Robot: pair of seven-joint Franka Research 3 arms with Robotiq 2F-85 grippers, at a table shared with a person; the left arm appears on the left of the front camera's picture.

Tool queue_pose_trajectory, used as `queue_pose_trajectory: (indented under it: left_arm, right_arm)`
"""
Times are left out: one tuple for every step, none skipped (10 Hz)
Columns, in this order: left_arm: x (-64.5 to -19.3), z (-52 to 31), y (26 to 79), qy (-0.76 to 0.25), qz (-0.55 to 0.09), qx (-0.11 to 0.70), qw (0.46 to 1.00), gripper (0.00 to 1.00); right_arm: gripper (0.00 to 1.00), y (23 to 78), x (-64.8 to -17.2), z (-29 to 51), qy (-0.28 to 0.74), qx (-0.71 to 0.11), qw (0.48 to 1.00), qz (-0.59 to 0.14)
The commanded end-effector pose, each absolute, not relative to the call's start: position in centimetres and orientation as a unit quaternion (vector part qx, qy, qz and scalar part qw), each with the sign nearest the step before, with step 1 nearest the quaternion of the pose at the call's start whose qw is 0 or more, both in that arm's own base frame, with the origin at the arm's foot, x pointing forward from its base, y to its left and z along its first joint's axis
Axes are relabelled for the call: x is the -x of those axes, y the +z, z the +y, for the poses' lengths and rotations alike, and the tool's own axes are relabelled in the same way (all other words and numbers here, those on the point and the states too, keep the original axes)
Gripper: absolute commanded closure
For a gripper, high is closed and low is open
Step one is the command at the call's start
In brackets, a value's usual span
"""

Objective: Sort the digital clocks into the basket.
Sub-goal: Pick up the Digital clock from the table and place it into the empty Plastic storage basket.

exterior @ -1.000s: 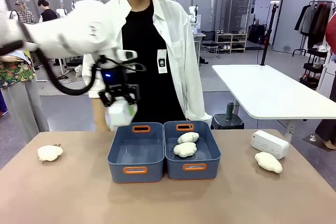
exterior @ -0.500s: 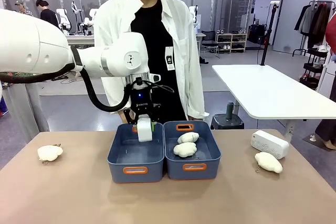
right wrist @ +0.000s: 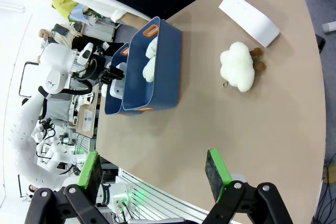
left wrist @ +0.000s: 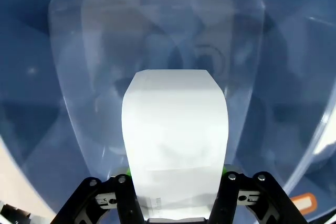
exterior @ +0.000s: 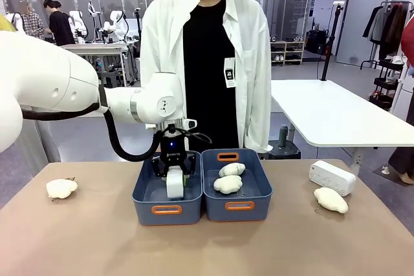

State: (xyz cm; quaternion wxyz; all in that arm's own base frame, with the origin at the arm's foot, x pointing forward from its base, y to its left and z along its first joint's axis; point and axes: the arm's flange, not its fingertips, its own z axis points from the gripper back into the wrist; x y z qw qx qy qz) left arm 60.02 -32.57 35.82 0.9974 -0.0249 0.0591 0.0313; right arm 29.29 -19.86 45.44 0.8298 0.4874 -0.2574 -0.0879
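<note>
Nearest in, the right gripper (right wrist: 153,169) hangs high over the table's near side, green pads spread wide with nothing between them. The left arm (exterior: 58,88) sweeps in from the left, wrist bent straight down into the left basket (exterior: 145,206). The left gripper (exterior: 174,176) is pinching a digital clock (exterior: 174,187) on end, low inside that basket; whether it touches the floor, can't tell. Farther right, the second digital clock (exterior: 332,177) lies on the table (exterior: 97,244).
</note>
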Motion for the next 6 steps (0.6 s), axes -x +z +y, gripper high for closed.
queue_pose_trajectory:
  left_arm:
    - [-59.12, -31.66, 35.37, 0.021, 0.047, 0.014, 0.999, 0.48]
    - [-59.04, -31.46, 35.36, 0.022, 0.046, 0.010, 0.999, 0.48]
    - [-58.95, -31.21, 35.60, 0.024, 0.045, 0.008, 0.999, 0.20]
    - [-58.85, -31.12, 35.57, 0.022, 0.047, 0.007, 0.999, 0.21]
    - [-58.71, -31.00, 35.66, 0.024, 0.048, 0.007, 0.999, 0.00]
    - [-58.55, -30.76, 36.31, 0.025, 0.044, 0.015, 0.999, 0.00]
  right_arm:
    - [0.00, 45.66, -29.04, -19.85, -0.084, -0.490, 0.828, -0.260]
    - [0.00, 45.66, -29.04, -19.85, -0.084, -0.490, 0.828, -0.260]
    - [0.00, 45.66, -29.04, -19.85, -0.084, -0.490, 0.828, -0.260]
    - [0.00, 45.66, -29.04, -19.85, -0.084, -0.490, 0.828, -0.260]
    - [0.00, 45.66, -29.04, -19.85, -0.084, -0.490, 0.828, -0.260]
    - [0.00, 45.66, -29.04, -19.85, -0.084, -0.490, 0.828, -0.260]
